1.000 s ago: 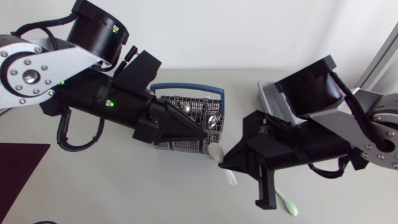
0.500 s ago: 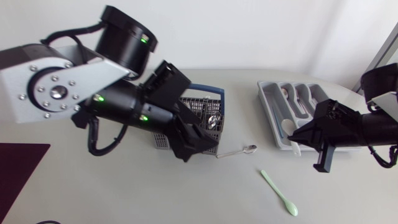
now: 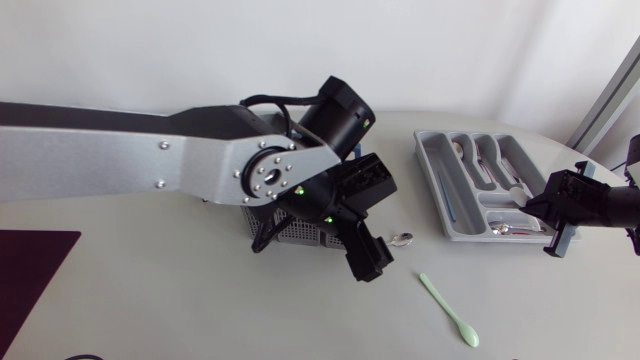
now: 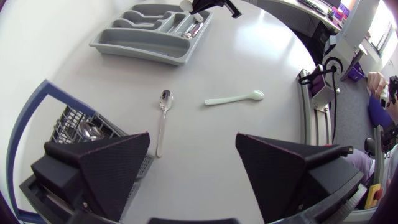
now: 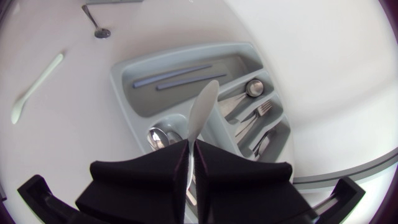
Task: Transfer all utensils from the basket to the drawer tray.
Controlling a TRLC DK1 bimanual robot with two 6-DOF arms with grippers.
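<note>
Pale green plastic lies nearest: a green spoon (image 3: 448, 307) loose on the table, well apart from basket and tray alike. A little further in, a metal spoon (image 4: 161, 124) also lies on the bare table, just beside the basket (image 3: 296, 232), its bowl turned towards the tray. The left gripper (image 4: 193, 135) hangs over that spot with its fingers spread wide and nothing between them, the metal spoon ahead of it. Under the left arm, the basket shows at least one shiny piece inside its mesh (how many more I cannot tell, since the arm covers most of it). Farthest off, the grey tray (image 3: 436, 170) already holds a fair share: spoons and forks in the narrow slots, two thin bluish sticks in the long one, a spoon bowl in the short end slot. The right gripper (image 5: 191, 144) is over the tray's end, its fingers pressed together on the handle of a white spoon (image 5: 203, 112), which points out over the compartments and looks not yet laid down. So I judge the task well under way but not finished: the white spoon to set down, two strays to collect from the table, and the basket to empty.
</note>
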